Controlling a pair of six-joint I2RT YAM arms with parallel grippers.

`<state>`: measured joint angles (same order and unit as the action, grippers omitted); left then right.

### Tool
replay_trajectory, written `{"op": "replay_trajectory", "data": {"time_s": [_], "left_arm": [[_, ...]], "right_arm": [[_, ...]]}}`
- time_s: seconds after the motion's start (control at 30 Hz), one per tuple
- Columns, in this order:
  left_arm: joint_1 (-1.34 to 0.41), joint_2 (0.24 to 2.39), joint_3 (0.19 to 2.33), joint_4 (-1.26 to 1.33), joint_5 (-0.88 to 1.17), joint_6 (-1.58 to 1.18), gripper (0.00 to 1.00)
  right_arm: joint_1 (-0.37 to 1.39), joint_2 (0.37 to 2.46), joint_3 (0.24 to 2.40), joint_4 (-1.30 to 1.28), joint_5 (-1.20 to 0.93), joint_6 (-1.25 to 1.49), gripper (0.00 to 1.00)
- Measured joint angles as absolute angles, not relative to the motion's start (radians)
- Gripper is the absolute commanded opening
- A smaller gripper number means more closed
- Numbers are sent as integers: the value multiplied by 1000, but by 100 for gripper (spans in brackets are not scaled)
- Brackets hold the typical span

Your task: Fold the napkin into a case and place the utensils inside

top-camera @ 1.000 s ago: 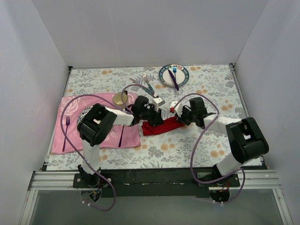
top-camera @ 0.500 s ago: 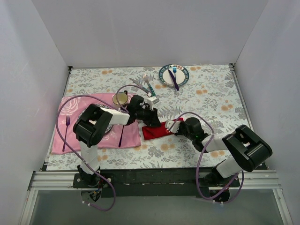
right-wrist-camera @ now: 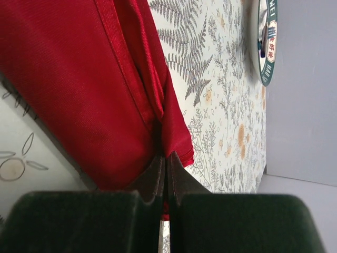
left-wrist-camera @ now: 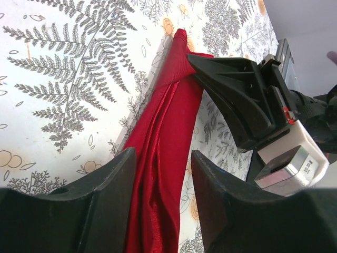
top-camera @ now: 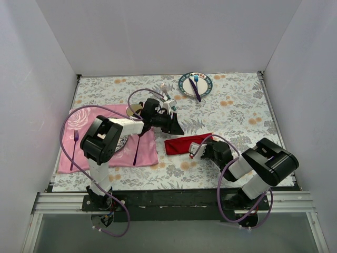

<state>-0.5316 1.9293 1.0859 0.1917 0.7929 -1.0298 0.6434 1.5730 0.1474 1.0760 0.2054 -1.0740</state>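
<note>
Red napkin edge in tight-shut right hand; left hand half-open, empty.

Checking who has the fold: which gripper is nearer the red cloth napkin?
Right. The right gripper is shut on an edge of the red cloth napkin; the left gripper hangs open over its other end, not gripping.

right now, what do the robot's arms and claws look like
Both arms, left arm and right arm, are white links with chunky black joint housings, each trailed by a looping purple cable. The left claw and right claw have black wedge-shaped fingers; the right one's white body carries a silver block and a small red mark.
</note>
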Motion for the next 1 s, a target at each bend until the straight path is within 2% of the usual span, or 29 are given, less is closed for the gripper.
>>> {"op": "replay_trajectory", "data": {"time_s": [0.27,0.67,1.0], "left_arm": [[-553,1930,1102,118,792,-919,56],[-626,2055,1295,1,732,-715,61],[-668,2104,1342,-44,697,-561,63]], "right_arm": [[647,1620,112,1191,203,-1150,1],[651,1709,75,1322,197,-1240,1],[651,1717,86,1327,196,-1246,1]]}}
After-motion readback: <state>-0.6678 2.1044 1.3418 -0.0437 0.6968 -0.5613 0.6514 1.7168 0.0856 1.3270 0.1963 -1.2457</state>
